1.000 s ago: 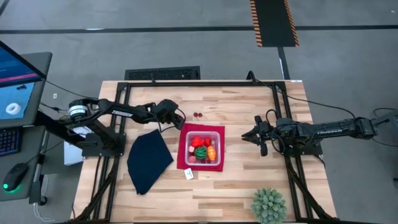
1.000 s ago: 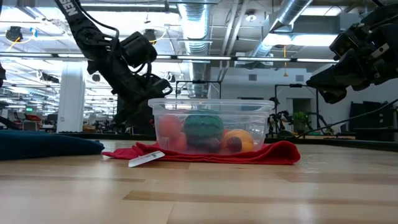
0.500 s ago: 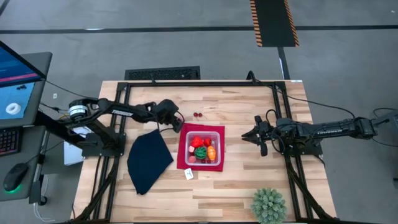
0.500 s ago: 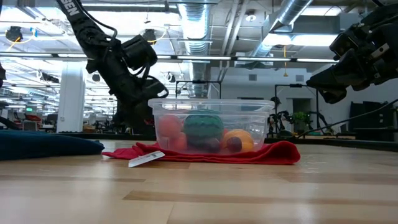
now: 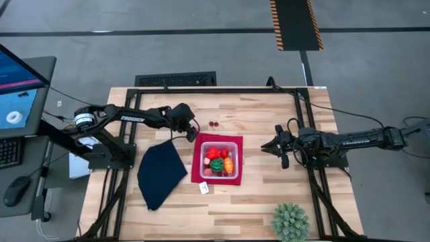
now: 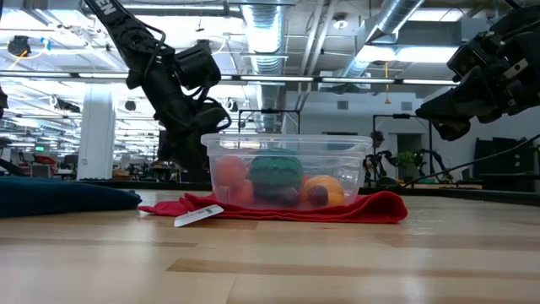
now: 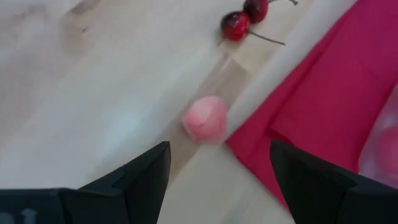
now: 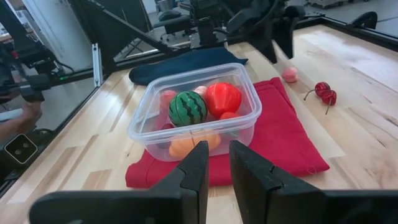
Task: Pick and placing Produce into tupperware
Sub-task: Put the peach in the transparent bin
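The clear tupperware point(image 5: 220, 160) stands on a red mat point(image 5: 199, 173) at mid table. It holds a green striped ball point(image 8: 188, 107), a red piece point(image 8: 222, 98), an orange piece point(image 8: 186, 145) and others. A small pink fruit point(image 7: 205, 119) lies on the bare wood at the mat's far left corner, with two dark red cherries point(image 7: 242, 18) beyond it. My left gripper point(image 7: 217, 149) hovers open above the pink fruit, touching nothing. My right gripper point(image 5: 269, 148) waits to the right of the tupperware, fingers close together.
A dark navy cloth point(image 5: 161, 173) lies left of the mat. A spiky green plant ball point(image 5: 290, 222) sits near the table's near right corner. A white tag point(image 5: 203, 188) rests at the mat's near edge. Bare wood stretches along the far side and right of the tupperware.
My left gripper has turned a little but stayed at about the same height and place. The tupperware, its contents and my right arm have stayed where they were.
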